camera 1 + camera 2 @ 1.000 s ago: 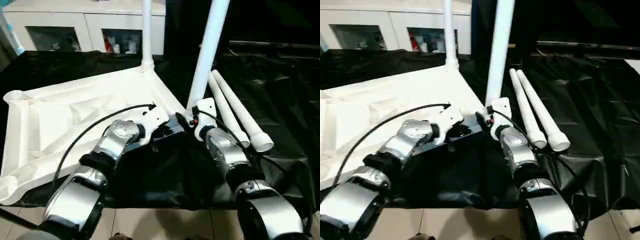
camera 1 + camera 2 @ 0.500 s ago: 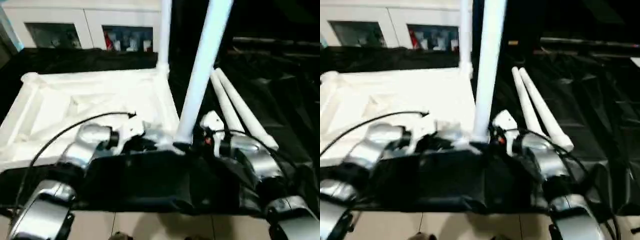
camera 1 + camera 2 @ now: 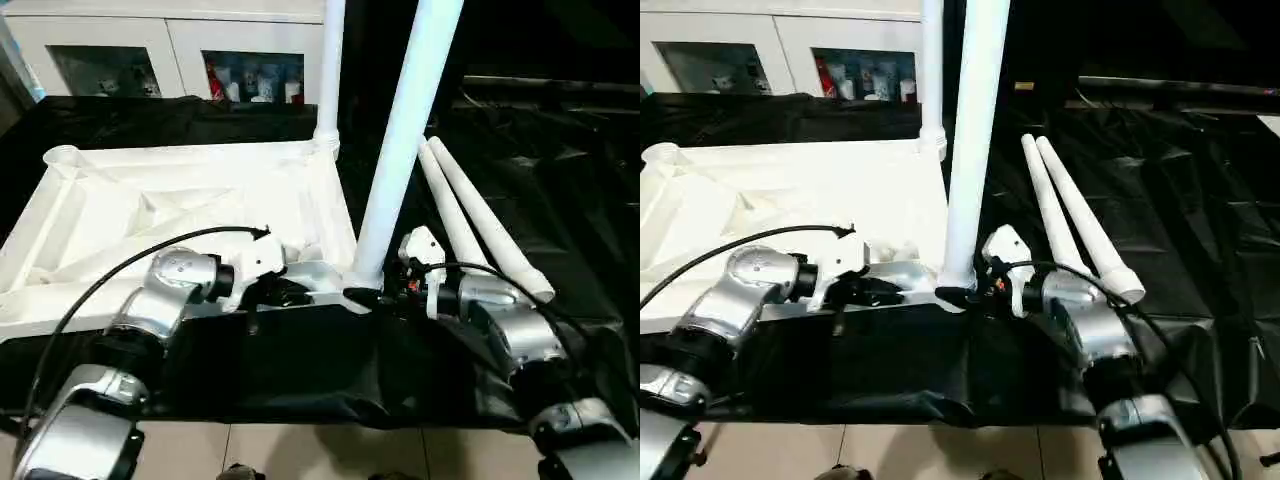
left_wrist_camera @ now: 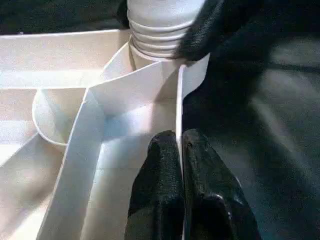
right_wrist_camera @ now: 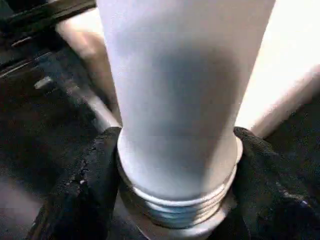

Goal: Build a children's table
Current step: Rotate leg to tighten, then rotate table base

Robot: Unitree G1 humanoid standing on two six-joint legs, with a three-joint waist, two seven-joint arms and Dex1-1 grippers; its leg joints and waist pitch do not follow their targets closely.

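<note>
White leg upright between right pincer fingers, at tabletop corner.

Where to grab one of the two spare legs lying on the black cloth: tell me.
Take the nearer spare leg around its mid-shaft, coming from above with the fingers across the tube. It lies flat, touching its twin, so a side approach looks blocked; the right gripper is nearest, but now grips the upright leg.

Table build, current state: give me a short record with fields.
tabletop: tabletop upside down, ribs up, on black cloth
fitted leg: far leg upright in far corner socket
near leg: near leg upright at near corner, threads visible
right gripper: right gripper shut on near leg's base
left gripper: left gripper pinching tabletop wall
spare legs: spare legs lying side by side on cloth
</note>
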